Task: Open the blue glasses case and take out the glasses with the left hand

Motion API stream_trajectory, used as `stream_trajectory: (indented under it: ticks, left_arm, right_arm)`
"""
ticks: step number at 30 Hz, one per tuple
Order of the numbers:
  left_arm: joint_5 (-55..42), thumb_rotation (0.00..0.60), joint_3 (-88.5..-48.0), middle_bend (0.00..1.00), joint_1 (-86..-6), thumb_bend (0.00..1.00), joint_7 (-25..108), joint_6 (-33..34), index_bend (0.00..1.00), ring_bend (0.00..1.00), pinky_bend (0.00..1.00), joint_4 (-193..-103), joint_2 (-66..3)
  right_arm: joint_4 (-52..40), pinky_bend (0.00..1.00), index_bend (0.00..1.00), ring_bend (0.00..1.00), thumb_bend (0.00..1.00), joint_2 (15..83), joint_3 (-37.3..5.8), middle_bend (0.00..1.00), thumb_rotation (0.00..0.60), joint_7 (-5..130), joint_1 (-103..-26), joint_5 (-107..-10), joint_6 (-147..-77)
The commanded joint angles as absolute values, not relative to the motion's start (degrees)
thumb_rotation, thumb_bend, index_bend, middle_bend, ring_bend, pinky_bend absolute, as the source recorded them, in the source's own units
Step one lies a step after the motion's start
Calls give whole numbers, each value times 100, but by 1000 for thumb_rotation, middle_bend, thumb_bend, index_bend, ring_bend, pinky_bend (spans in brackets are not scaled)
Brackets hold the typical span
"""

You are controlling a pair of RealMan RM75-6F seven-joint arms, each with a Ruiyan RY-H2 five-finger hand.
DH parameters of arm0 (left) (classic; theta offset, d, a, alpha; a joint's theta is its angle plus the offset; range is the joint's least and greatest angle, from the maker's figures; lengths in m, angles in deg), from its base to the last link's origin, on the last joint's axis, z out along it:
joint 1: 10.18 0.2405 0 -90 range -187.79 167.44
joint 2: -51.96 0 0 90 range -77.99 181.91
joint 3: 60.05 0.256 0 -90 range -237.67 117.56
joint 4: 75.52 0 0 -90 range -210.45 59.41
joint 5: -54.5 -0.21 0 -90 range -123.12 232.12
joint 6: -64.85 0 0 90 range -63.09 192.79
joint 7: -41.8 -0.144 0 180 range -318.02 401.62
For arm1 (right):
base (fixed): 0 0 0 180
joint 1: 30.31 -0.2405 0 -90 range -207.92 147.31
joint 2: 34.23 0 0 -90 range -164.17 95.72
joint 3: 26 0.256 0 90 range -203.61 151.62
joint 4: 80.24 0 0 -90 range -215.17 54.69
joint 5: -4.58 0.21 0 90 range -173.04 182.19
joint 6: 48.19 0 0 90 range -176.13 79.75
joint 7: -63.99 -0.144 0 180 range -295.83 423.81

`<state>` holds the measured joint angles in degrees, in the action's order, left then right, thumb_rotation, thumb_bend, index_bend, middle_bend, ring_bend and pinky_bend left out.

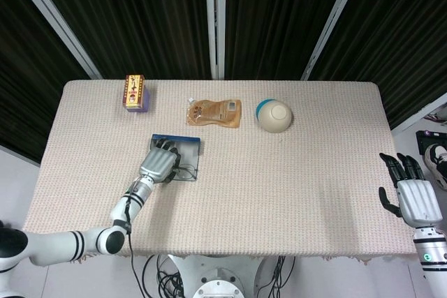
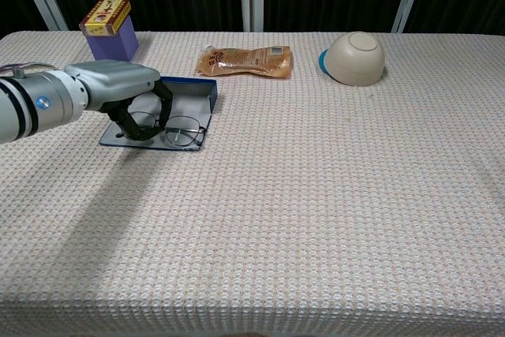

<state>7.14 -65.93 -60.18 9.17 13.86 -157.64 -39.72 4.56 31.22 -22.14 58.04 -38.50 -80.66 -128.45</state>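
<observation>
The blue glasses case [image 1: 190,146] [image 2: 189,94] lies open and flat on the table's left half. Thin-rimmed glasses [image 2: 185,132] [image 1: 186,170] rest in its near half. My left hand [image 1: 158,163] [image 2: 118,84] is over the case, its dark fingers [image 2: 164,100] curled down around the left lens of the glasses, thumb on the near side. The right lens shows free beside the hand. My right hand [image 1: 412,197] hangs open off the table's right front corner, seen only in the head view.
A purple and yellow box [image 1: 134,93] [image 2: 109,26] stands at the back left. An orange pouch [image 1: 214,112] [image 2: 246,60] lies behind the case. An upturned cream bowl [image 1: 274,116] [image 2: 355,58] sits at the back centre-right.
</observation>
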Motion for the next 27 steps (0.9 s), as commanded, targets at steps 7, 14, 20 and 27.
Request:
stream_trajectory:
  ticks: [7,14,20,27]
  left_arm:
    - [855,600,-6572,295,-6057,420,878,1469,533,87,0,-15738,-3974]
    - [714,600,-6549,330,-6011,470,1019,1443,588,106,0,-15757,-3944]
    - [479,600,-6563,350,-5901,513,1258,1320,618,118,0,-15930,-3845]
    - [68,600,-6534,380,-5600,546,1697,1019,659,142,0,-16221,-3622]
  right_arm:
    - [465,0,0,0,453,3114,-2212,138,600,5806,-3850,-8059,-12842]
    - [477,0,0,0,454,3110,-2211,138,600,5819,-3846,-8056,-12848]
    - [500,0,0,0,454,3101,-2207,138,600,5836,-3847,-8073,-12868]
    - [500,0,0,0,454,3089,-2195,138,600,5831,-3854,-8080,-12877]
